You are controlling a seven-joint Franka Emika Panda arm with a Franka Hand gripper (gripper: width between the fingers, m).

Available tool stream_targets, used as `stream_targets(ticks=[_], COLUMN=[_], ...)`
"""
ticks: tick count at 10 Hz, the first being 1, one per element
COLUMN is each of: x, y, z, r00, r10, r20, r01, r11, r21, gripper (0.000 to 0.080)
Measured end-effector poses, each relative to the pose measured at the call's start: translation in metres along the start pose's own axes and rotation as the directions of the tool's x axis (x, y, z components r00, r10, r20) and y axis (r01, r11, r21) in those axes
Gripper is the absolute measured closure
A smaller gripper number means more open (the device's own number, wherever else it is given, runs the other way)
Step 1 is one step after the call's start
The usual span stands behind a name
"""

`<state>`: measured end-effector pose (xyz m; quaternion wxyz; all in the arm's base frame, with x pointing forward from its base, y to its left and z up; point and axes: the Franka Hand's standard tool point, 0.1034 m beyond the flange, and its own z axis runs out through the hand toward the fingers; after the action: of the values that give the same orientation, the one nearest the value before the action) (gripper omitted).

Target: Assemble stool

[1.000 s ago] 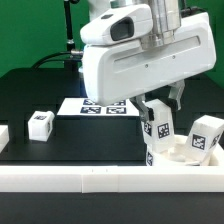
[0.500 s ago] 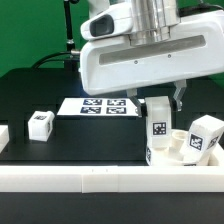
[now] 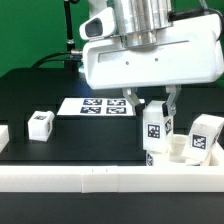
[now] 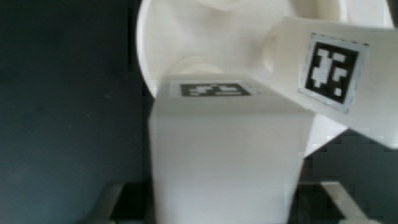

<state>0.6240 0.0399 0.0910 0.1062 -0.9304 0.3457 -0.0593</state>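
My gripper (image 3: 153,108) is shut on a white stool leg (image 3: 155,128) with a square tag, held upright with its lower end at the round white seat (image 3: 176,151). A second tagged leg (image 3: 206,136) stands in the seat at the exterior view's right. In the wrist view the held leg (image 4: 222,140) fills the space between my dark fingers (image 4: 118,200). Beyond it lie the seat (image 4: 178,50) and the other leg (image 4: 331,68). A loose leg (image 3: 40,124) lies on the black table at the exterior view's left.
The marker board (image 3: 98,105) lies flat behind the seat. A long white rail (image 3: 100,181) runs along the table's front edge. Another white block (image 3: 3,136) shows at the left edge. The arm's large white hand housing (image 3: 150,55) hangs over the seat.
The held leg went from tilted to upright over the seat. The hand has turned about its vertical axis, so both fingers now show beside the leg.
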Motion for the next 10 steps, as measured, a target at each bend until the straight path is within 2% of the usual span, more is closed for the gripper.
stream_targets(ticks=[2,4,7,9,10], x=[-0.002,-0.004,-0.006,-0.012,-0.016], y=[0.001,0.002,0.001,-0.006,-0.010], z=[-0.001,-0.001,0.000,0.001,0.002], r00=[0.982,0.912,0.746,0.607,0.494], r10=[0.189,0.410,0.664,0.791,0.864], r20=[-0.014,0.012,0.056,0.078,0.099], r01=[-0.189,-0.410,-0.665,-0.793,-0.867], r11=[0.982,0.912,0.747,0.609,0.497], r21=[0.000,0.002,-0.002,-0.009,-0.018], gripper=[0.0462,0.0462,0.0462,0.0462,0.0462])
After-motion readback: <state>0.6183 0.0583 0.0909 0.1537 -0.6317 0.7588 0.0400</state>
